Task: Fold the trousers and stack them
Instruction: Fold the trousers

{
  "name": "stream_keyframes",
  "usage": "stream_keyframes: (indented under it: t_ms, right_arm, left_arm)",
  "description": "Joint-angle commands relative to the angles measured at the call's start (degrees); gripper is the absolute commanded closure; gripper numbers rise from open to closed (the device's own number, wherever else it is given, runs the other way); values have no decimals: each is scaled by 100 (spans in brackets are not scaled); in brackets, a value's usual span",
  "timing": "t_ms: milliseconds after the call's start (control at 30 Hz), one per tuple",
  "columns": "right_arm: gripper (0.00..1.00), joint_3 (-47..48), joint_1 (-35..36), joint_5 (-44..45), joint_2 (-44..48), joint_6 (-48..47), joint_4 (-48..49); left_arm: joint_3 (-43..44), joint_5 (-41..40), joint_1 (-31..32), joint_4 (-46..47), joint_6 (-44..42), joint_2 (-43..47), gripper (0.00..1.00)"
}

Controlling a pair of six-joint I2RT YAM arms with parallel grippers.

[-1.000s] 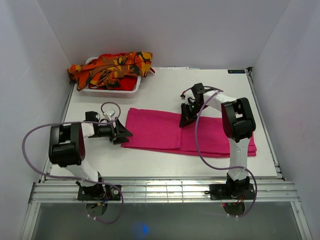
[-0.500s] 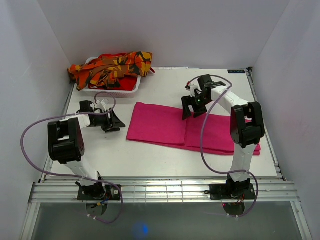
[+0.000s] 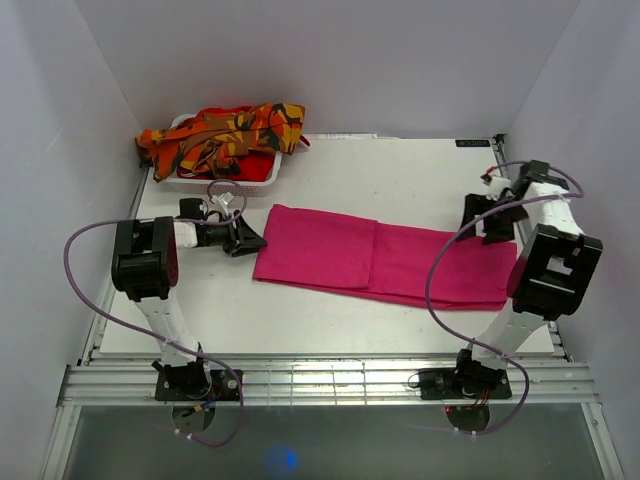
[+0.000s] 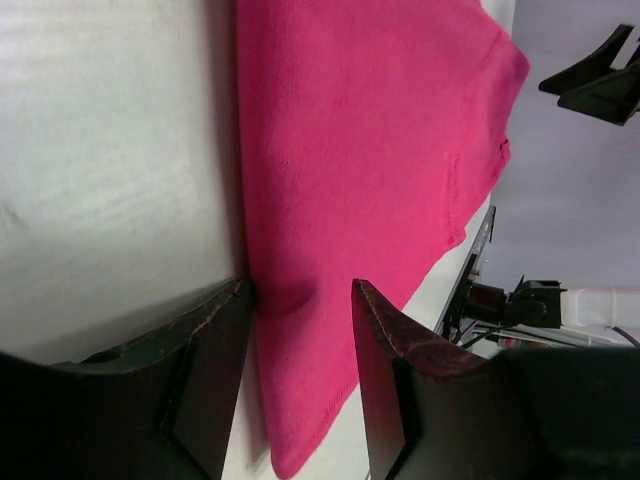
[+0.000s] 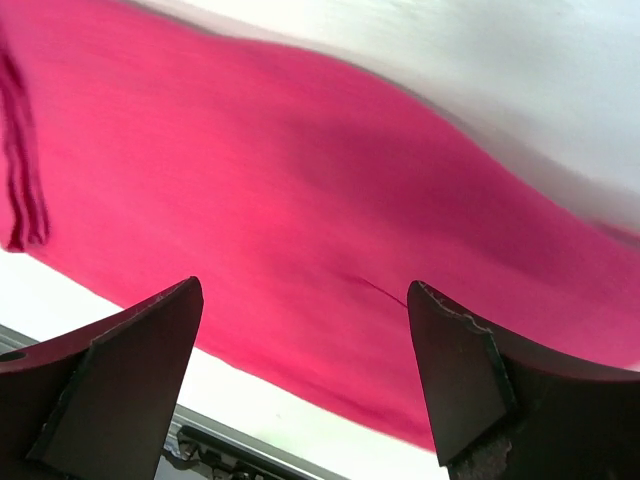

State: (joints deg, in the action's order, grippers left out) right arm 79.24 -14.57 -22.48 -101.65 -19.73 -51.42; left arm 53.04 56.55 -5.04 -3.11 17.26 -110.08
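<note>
A long pair of plain magenta-pink cloth trousers (image 3: 380,262) lies flat and folded lengthwise on the white table (image 3: 400,175), stretched from left to right, with a vertical crease line near its middle. The left gripper (image 3: 255,241) sits low just beside the left end of these pink trousers, pointing at them. In the left wrist view its two black fingers (image 4: 215,370) stand partly apart, the cloth's edge showing in the gap between them, with nothing clamped. The right gripper (image 3: 482,222) hangs over the right end of the pink trousers, near their far edge. Its fingers (image 5: 130,360) are spread wide with only pink cloth below them, and they hold nothing. Beyond the left end of the pink trousers, close to them, a white slotted plastic basket (image 3: 215,183) holds a crumpled pair of orange trousers with a black and yellow camouflage pattern (image 3: 225,132), draped over its rim
</note>
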Motion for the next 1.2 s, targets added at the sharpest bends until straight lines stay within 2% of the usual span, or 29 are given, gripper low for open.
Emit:
stream_keyframes:
  t_ms: [0,133,233,333,400,500,800,1000,1167]
  right_arm:
    - [12,-84,-897,-99,13,-601,-553]
    - [12,-111,-1697,24,-83,-910,-632]
    - [13,-76,-2207,60,-250,-1094,-712]
    - [15,-41,-2340,24,-400,-1191,-747]
    - [16,-32,-2358,-89,-452,-1191,-756]
    - [17,12,-2358,-379,-505,-1183,-843]
    - [23,-304,-2217,-1162,-584,-630,-466]
    - [25,-751,-1778,-1443,-628,-357,-36]
    - [27,-1024,-970,-1523,-655,117,456]
  left_arm:
    - [233,-471,126,468,93,-548,44]
    - [321,-277,196,742,418,-751,50]
    - [295,-381,196,839,524,-682,63]
    - [207,-304,161,857,621,-428,81]
    - [163,-259,152,725,647,-234,100]
    - [49,-224,47,348,613,284,100]
    - [22,-426,-533,-1972,-160,2234,100]
    - [390,-479,-990,-2948,-583,2834,100]
    - [1102,-339,-1105,-3554,-785,2984,100]
